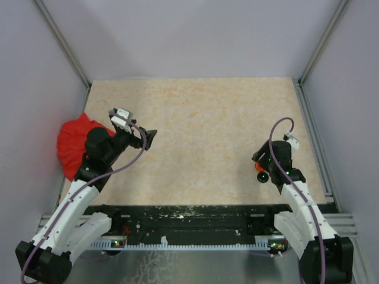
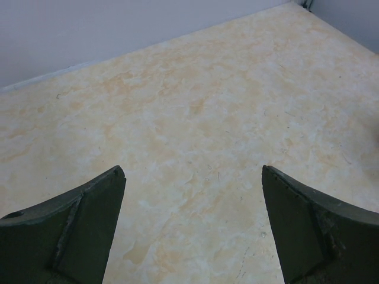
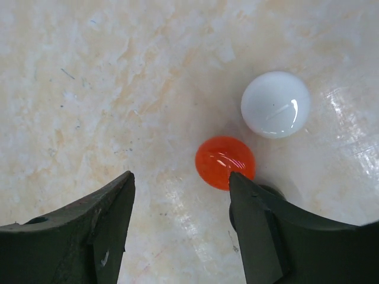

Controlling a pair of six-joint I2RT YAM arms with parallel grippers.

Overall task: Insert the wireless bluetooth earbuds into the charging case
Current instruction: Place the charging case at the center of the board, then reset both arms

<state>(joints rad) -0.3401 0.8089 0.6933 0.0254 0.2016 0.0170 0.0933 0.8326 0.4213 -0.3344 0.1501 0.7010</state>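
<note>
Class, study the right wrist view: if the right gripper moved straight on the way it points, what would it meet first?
Probably the bare table: the right gripper points down at it, jaws open. The orange disc lies beside one jaw and might get clipped; depth is unclear.

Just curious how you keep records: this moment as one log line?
left hand open, over beige tabletop | right hand open, empty | glossy orange round dome beside right hand | glossy white round dome apart

Open tabletop (image 1: 207, 130) centre, red cloth (image 1: 72, 145) left, orange disc (image 3: 225, 161) beside right jaws
</note>
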